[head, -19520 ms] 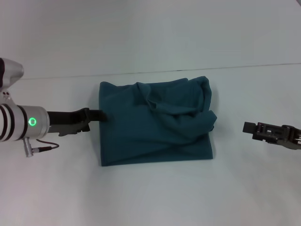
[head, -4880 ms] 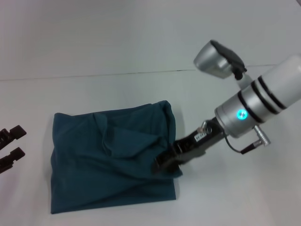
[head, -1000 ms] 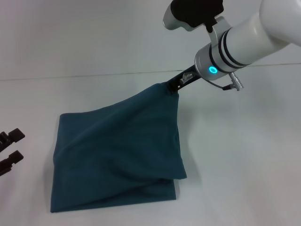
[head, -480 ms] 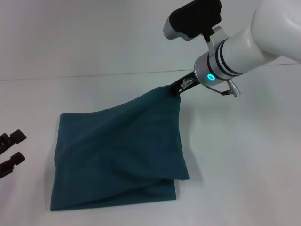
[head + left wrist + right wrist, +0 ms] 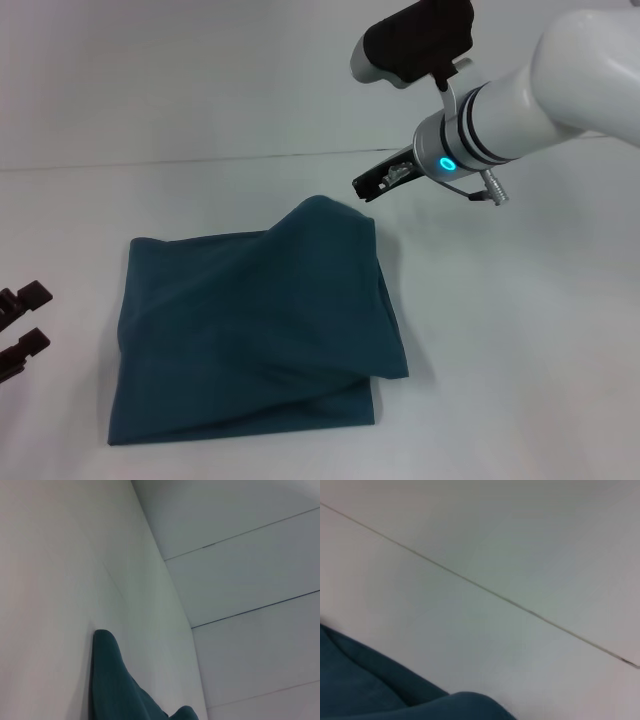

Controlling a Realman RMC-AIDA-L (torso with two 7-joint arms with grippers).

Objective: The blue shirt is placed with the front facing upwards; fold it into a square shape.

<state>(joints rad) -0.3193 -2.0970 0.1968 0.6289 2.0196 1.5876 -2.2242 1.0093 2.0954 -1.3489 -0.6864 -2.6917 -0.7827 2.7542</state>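
Teal cloth fills the middle of my head view: the blue shirt (image 5: 255, 335) lies on the white worktop (image 5: 520, 380) already folded into a rough rectangle, print hidden. Its corner at 1 o'clock stands humped and the near right edge shows loose layers, so I judge the fold mostly done, with flattening and squaring left. My right tool (image 5: 378, 180) hangs just past that corner toward 1 o'clock, apart from the cloth, holding nothing, its tips nearly together. My left tool (image 5: 18, 323) waits at 9 o'clock, parted, off the cloth. No containers show

Left wrist view: shirt edge against bare worktop

Right wrist view: the same raised corner, nothing gripped
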